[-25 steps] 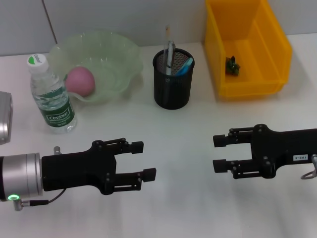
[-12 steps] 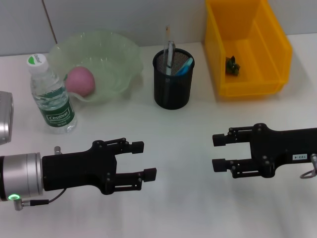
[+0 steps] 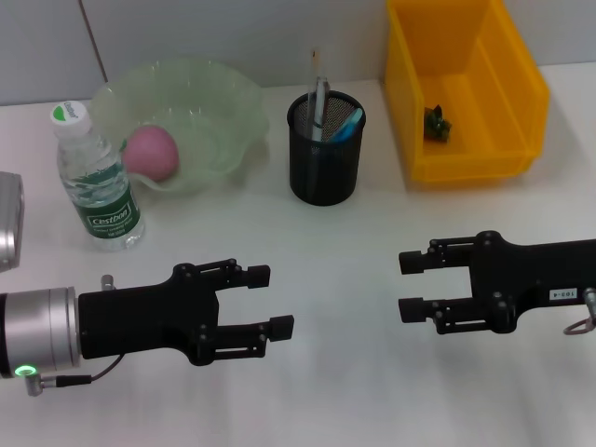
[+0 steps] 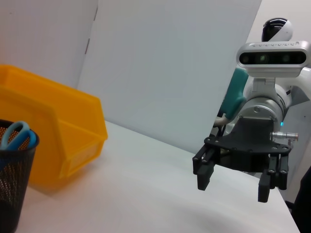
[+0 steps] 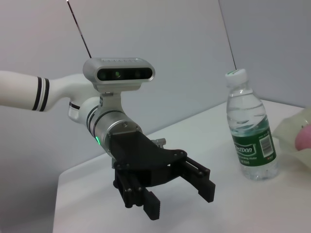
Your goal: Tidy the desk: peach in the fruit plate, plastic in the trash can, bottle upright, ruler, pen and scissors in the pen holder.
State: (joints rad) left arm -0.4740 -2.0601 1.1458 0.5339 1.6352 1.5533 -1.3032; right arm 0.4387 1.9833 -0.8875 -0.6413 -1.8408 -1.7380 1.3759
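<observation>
In the head view the left pincer is at about 7 o'clock of the picture, low over the white surface. Its two fingers are spread and nothing is between them. The right pincer is at about 4 o'clock, facing the left one, well apart from it. Its fingers are also spread and hold nothing. In the left wrist view the right pincer shows farther off, with its fingers apart, and in the right wrist view the left pincer shows with its fingers apart too.

The peach lies inside the pale green fruit plate, at about 10 o'clock of the head view. The bottle stands upright, just beside the plate, at the plate's 8 o'clock; it has a white cap and a green label. The black mesh pen holder stands at about 12 o'clock, between the plate and the yellow trash can. A pen and the blue handles of the scissors stick out of the holder; a thin pale stick behind the pen may be the ruler, but I cannot tell for sure. A small dark green piece of plastic lies on the floor of the trash can, at about 1 o'clock.
</observation>
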